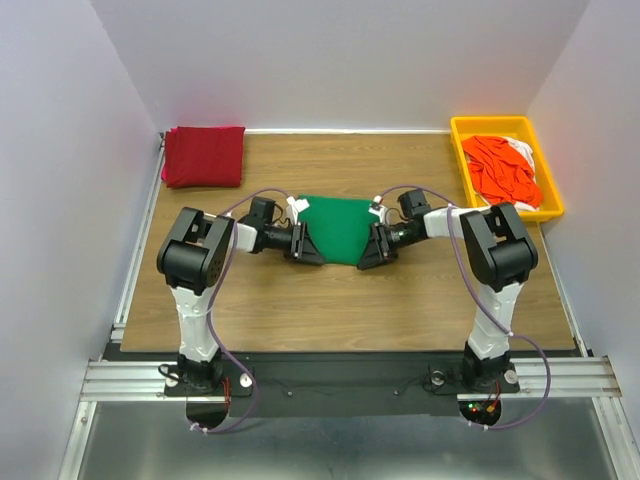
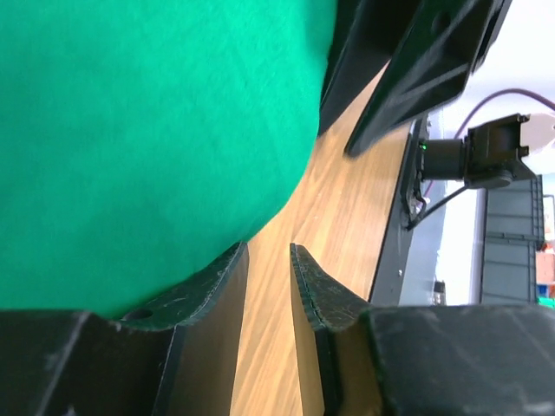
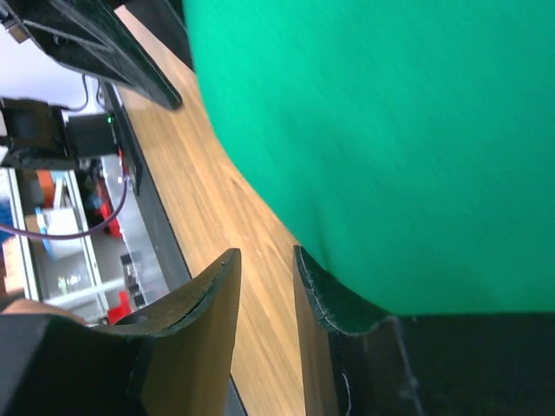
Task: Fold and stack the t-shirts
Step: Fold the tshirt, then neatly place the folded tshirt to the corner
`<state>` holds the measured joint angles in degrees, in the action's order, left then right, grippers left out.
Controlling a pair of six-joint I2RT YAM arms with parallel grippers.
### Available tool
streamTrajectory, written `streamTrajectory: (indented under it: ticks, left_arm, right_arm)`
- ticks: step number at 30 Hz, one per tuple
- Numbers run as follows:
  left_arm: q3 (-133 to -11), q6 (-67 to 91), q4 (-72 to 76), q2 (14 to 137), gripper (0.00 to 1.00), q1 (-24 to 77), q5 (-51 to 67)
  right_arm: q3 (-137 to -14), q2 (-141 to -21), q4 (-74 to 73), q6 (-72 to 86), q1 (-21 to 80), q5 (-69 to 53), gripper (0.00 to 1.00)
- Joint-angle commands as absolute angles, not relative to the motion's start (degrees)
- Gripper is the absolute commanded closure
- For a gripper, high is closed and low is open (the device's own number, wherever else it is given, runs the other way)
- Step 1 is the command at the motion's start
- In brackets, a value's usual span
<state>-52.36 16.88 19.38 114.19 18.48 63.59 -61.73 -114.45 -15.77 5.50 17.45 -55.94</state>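
Observation:
A bright green t-shirt (image 1: 340,226) lies folded on the middle of the wooden table. My left gripper (image 1: 306,244) lies low at its left edge and my right gripper (image 1: 377,246) at its right edge. In the left wrist view my left gripper (image 2: 269,251) is open with bare wood between the jaws, and the green cloth (image 2: 147,130) lies against the outer side of one finger. In the right wrist view my right gripper (image 3: 266,253) is open over bare wood, with the green cloth (image 3: 390,130) beside one finger. A dark red t-shirt (image 1: 204,155) lies folded at the back left.
A yellow plastic tray (image 1: 484,124) at the back right holds crumpled orange-red shirts (image 1: 500,168) and a white one (image 1: 524,152). Grey walls close in the table on three sides. The black rail with the arm bases runs along the near edge.

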Motion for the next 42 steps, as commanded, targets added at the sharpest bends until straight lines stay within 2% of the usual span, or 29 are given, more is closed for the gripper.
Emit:
streamTrajectory:
  ticks: [1,10,13,14,15,16,17,18,21,27,30,42]
  left_arm:
    - [-50.89,13.63,17.59,112.95,0.61,17.14,61.17]
    - [-55.36,-7.44,-8.22,97.40,0.54,13.10,63.37]
    - [-55.72,-6.69,-9.06,89.58,0.49,10.38,60.22]
    - [-55.55,-5.55,-8.27,87.65,0.47,9.33,59.25]
    - [-55.37,-4.58,-7.57,83.89,0.43,8.27,58.02]
    - [-55.81,-2.66,-6.60,82.28,0.33,6.17,54.96]
    - [-55.81,-1.59,-6.07,80.70,0.33,5.11,53.54]
    - [-56.42,-0.89,-5.37,77.73,0.23,4.14,51.35]
    - [-58.26,2.00,-5.27,73.06,0.04,0.45,45.30]
    - [-63.26,5.72,-9.83,71.19,0.04,-6.41,35.97]
    - [-63.72,5.63,-12.13,71.28,0.04,-7.64,33.58]
    - [-58.63,6.59,-9.41,71.72,0.04,-8.52,31.73]
  right_arm:
    - [-61.17,-114.61,-17.40,-1.30,13.71,-47.90,0.64]
    - [-64.33,-101.44,-23.64,-0.62,13.88,-53.96,0.64]
    - [-66.35,-95.29,-23.47,-1.31,16.25,-48.63,0.59]
    - [-67.66,-94.14,-23.47,-2.19,18.96,-42.60,0.55]
    - [-68.28,-93.09,-23.47,-4.89,20.72,-38.89,0.53]
    - [-69.51,-91.95,-23.21,-7.97,25.01,-30.32,0.50]
    - [-69.52,-91.85,-22.94,-8.00,26.96,-30.24,0.49]
    - [-70.65,-92.11,-22.42,-10.61,28.81,-23.97,0.45]
    - [-74.07,-94.65,-21.54,-13.52,35.67,-13.15,0.43]
    - [-78.48,-102.63,-17.06,-16.43,46.31,1.82,0.45]
    - [-80.50,-105.90,-15.82,-17.05,49.83,5.09,0.45]
    - [-86.13,-115.74,-14.68,-15.65,53.26,5.63,0.48]
